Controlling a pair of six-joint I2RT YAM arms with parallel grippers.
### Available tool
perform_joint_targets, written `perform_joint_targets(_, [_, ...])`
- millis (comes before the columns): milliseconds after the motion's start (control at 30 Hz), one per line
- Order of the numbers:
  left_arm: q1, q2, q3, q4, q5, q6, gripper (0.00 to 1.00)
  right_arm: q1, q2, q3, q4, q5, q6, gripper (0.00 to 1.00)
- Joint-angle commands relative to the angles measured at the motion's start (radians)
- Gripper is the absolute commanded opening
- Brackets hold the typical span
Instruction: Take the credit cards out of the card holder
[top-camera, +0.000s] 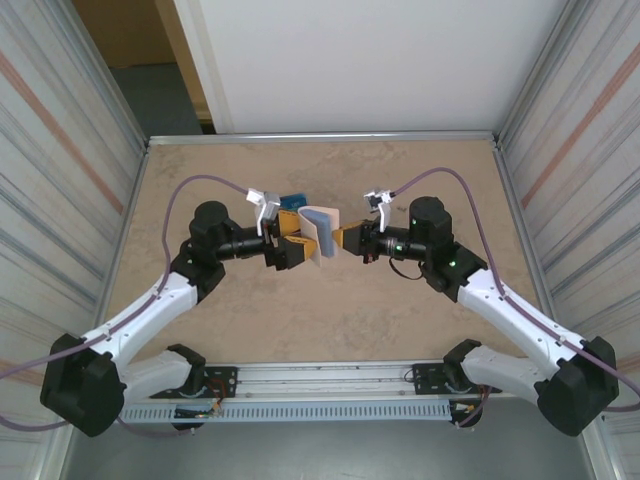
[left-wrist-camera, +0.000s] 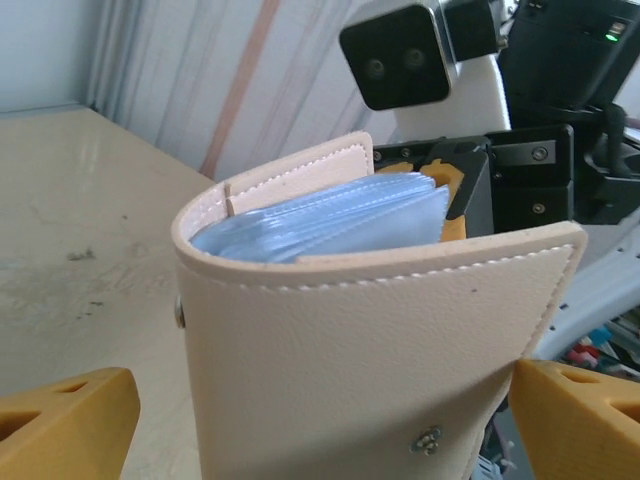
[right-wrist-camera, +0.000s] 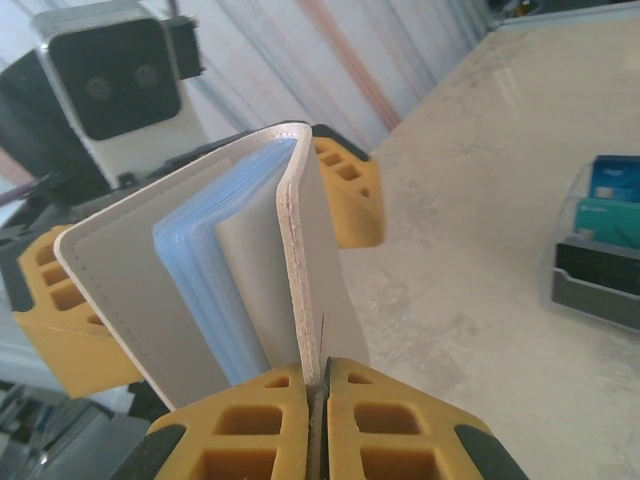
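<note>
The beige card holder (top-camera: 318, 232) is held up off the table between both arms, opened like a book. Its pale blue glossy sleeves (left-wrist-camera: 330, 220) fan out inside. My right gripper (right-wrist-camera: 322, 385) is shut on the edge of one beige cover (right-wrist-camera: 300, 250). My left gripper (left-wrist-camera: 325, 425) stands open; its yellow fingers (left-wrist-camera: 70, 420) flank the other cover (left-wrist-camera: 370, 360), with a gap on the left side. Blue and teal credit cards (right-wrist-camera: 610, 200) lie in a small pile on the table behind the holder, seen as a blue patch (top-camera: 293, 203) from above.
The tan tabletop (top-camera: 330, 320) is bounded by ribbed metal walls on the left and right and a white panel at the back. Both wrist cameras face each other closely across the holder. The card pile sits in a clear tray (right-wrist-camera: 590, 285).
</note>
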Motion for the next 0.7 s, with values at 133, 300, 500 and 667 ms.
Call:
perform_joint_targets(133, [-0.010,-0.035,0.001,-0.032,-0.057,0.024,0.94,0.015,-0.031,0.041,-0.029,0.132,0.001,0.00])
perform_joint_targets(300, [-0.058,-0.029,0.020,-0.096,-0.132,0.072,0.90,0.022,-0.029,0.039,-0.012,0.175,0.018,0.00])
perform_joint_targets(500, [-0.096,-0.024,0.037,-0.146,-0.228,0.112,0.62,0.026,-0.020,0.036,0.004,0.198,0.034,0.00])
perform_joint_targets(667, [-0.097,-0.043,0.030,-0.158,-0.249,0.123,0.40,0.026,-0.026,0.033,-0.001,0.211,0.040,0.00])
